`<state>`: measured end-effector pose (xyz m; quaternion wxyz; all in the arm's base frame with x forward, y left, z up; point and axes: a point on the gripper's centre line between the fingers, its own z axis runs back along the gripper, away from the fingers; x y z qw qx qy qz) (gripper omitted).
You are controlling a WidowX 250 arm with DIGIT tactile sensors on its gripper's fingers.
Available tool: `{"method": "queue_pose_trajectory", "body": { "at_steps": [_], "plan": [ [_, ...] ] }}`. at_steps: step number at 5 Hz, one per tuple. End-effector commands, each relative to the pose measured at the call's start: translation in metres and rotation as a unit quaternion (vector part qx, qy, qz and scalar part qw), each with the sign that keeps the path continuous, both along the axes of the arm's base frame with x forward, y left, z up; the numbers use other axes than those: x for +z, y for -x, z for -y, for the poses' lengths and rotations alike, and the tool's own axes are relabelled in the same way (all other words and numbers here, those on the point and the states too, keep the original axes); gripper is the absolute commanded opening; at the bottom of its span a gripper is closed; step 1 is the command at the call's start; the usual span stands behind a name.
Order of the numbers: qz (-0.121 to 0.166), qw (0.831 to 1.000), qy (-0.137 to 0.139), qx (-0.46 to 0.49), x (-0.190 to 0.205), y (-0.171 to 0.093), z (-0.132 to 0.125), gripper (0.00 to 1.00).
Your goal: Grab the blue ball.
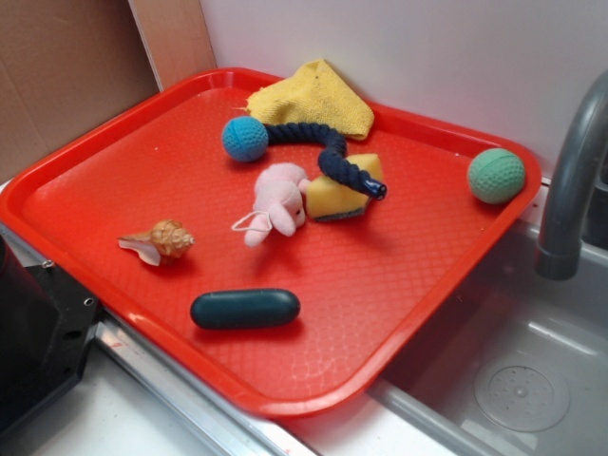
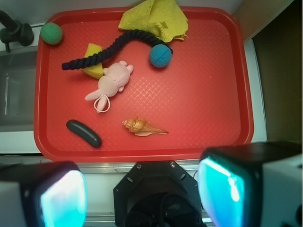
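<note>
Currently my gripper spread wide, empty, hanging off near edge of red tray. Blue ball at tray's far side, resting against navy rope, touching yellow cloth.

Red tray w/ yellow cloth, sponge, pink bunny, seashell, dark capsule, green ball (far corner); faucet beside.

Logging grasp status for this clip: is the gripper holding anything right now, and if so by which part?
Nothing is held. The gripper is open, back from the tray; the blue ball lies untouched.
</note>
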<state>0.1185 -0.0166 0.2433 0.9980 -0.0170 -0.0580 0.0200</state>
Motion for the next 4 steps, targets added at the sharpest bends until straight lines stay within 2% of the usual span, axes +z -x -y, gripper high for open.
{"method": "queue_pose_trajectory", "body": {
  "at_steps": [1,2,3,4],
  "plan": [
    [0.000,1.000,0.000,0.000,0.000,0.000,0.000,1.00],
    [-0.012,0.992,-0.028,0.124,-0.038,-0.050,-0.050,1.00],
    [0.078,0.966,0.021,0.244,-0.070,-0.093,-0.079,1.00],
    [0.054,0.948,0.002,0.314,-0.112,-0.136,-0.090,1.00]
  ]
}}
